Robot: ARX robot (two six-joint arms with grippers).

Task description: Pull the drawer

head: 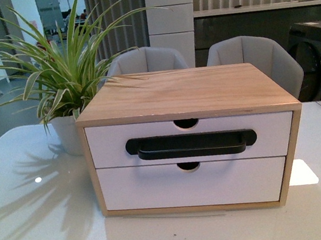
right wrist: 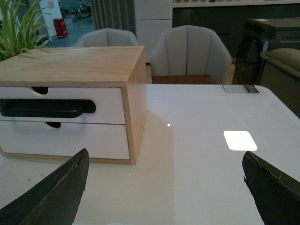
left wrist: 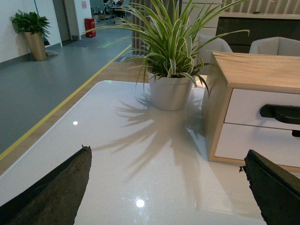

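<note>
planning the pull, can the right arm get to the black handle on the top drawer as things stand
Probably yes: the right gripper is open, and only bare table lies between it and the handle on the drawer.

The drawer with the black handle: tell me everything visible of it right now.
The drawer is the upper of two in a light-wood cabinet standing on the white table. Its wide, flat front looks white and smooth, with a long black bar handle mounted horizontally across it and a half-round notch in the top edge. It is fully shut, flush with the frame, directly above the handle-less lower front. Nothing touches it.
</note>
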